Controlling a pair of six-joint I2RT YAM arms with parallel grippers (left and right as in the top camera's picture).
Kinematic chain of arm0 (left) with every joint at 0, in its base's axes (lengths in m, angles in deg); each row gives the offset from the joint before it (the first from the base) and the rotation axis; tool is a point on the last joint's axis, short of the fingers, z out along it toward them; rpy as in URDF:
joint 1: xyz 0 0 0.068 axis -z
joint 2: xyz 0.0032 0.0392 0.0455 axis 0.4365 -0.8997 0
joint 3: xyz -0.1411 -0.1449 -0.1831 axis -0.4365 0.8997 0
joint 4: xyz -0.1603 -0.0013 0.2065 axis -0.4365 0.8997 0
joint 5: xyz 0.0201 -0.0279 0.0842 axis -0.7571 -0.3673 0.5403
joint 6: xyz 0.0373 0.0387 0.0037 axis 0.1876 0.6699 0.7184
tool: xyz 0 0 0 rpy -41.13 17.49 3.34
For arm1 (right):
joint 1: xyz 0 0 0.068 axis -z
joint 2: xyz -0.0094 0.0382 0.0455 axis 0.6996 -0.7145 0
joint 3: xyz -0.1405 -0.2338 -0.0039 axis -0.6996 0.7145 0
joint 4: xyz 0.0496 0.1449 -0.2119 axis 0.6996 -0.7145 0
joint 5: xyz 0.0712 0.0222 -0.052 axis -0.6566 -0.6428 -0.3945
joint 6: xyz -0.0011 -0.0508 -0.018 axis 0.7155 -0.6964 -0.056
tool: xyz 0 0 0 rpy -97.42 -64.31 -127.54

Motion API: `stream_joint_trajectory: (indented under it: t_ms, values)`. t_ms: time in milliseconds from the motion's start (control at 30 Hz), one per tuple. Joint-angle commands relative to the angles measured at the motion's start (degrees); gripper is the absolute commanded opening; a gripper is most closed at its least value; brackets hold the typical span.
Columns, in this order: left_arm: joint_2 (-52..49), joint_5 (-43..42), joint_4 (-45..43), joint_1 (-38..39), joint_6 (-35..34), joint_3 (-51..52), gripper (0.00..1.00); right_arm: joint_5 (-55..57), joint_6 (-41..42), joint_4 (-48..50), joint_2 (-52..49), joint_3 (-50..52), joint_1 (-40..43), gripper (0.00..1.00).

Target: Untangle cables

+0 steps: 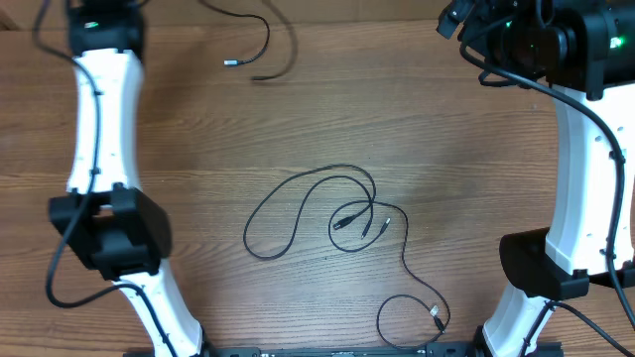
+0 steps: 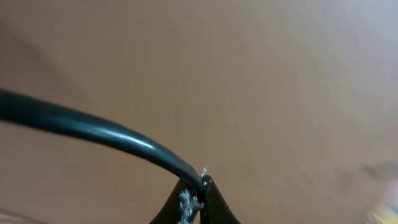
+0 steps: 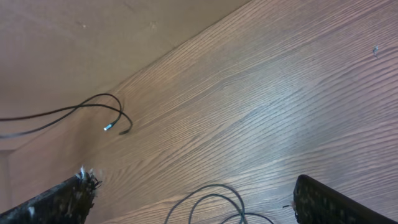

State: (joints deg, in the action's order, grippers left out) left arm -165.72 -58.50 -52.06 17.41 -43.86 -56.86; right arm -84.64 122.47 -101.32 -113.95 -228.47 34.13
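Observation:
Two black cables (image 1: pixel 337 213) lie looped and crossed in the middle of the table, with plug ends near the crossing and one at the front (image 1: pixel 436 313). Their loops show at the bottom of the right wrist view (image 3: pixel 211 200). A third black cable (image 1: pixel 266 45) hangs from my left gripper near the far edge; it also shows in the right wrist view (image 3: pixel 106 104). My left gripper (image 2: pixel 202 183) is shut on this cable (image 2: pixel 93 129) and is out of the overhead frame. My right gripper (image 3: pixel 196 190) is open and empty, high at the far right (image 1: pixel 451 20).
The wooden table (image 1: pixel 446 139) fills the views. My left arm (image 1: pixel 104 149) runs along the left side and my right arm (image 1: pixel 580 169) along the right. A pale wall (image 3: pixel 74 37) borders the table's far edge.

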Motion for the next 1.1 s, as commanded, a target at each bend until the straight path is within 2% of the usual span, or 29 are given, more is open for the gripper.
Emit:
stream_joint_trajectory:
  t_ms: [0,67,167,200,233,267,400,433,600,667,767,867,933,1000,1067]
  values:
    - [-4.2,2.8,4.1,-8.7,10.5,-0.5,0.04,-0.1,-0.7,0.1,0.5,-0.8,-0.2,1.0]
    - [-6.5,6.2,7.9,-12.9,17.3,-0.5,0.05,-0.1,-0.7,0.1,0.5,-0.8,-0.2,1.0]
    - [-9.1,7.1,11.4,-18.6,25.6,-0.5,0.04,-0.1,-0.7,0.1,0.5,-0.8,-0.2,1.0]
    - [-10.1,6.8,13.3,-21.4,29.8,-0.5,0.4,-0.1,-0.7,0.1,0.5,-0.8,-0.2,1.0]
    - [-10.6,6.5,14.5,-22.8,32.7,-0.5,0.82,-0.1,-0.7,0.1,0.5,-0.8,-0.2,1.0]
    - [-11.0,6.3,15.9,-24.0,35.9,-0.5,1.0,-0.1,-0.7,0.1,0.5,-0.8,-0.2,1.0]
    - [-11.6,7.0,26.3,-26.6,51.8,-0.5,1.0,-0.1,-0.7,0.1,0.5,-0.8,-0.2,1.0]
    - [-11.6,7.8,28.1,-26.8,53.7,-0.5,1.0,-0.1,-0.7,0.1,0.5,-0.8,-0.2,1.0]
    - [-11.6,8.8,38.0,-26.4,54.5,-0.5,1.0,-0.1,-0.7,0.1,0.5,-0.8,-0.2,1.0]
    - [-11.7,13.4,42.8,-25.6,54.5,-0.3,0.94,-0.1,-0.7,0.1,0.5,-0.8,-0.2,1.0]
    - [-12.0,14.7,48.7,-23.8,55.1,0.3,1.0,-0.1,-0.7,0.1,0.5,-0.8,-0.2,1.0]
    - [-12.0,15.5,53.0,-22.1,55.3,0.4,0.99,-0.1,-0.7,0.1,0.5,-0.8,-0.2,1.0]
    - [-12.0,15.7,55.0,-20.9,55.5,0.4,0.94,-0.1,-0.7,0.1,0.5,-0.8,-0.2,1.0]
    - [-12.0,15.5,57.5,-19.1,55.5,0.4,0.99,-0.1,-0.7,0.1,0.5,-0.8,-0.2,1.0]
    - [-12.0,13.3,60.3,-17.1,56.7,0.4,1.0,-0.1,-0.7,0.1,0.5,-0.8,-0.2,1.0]
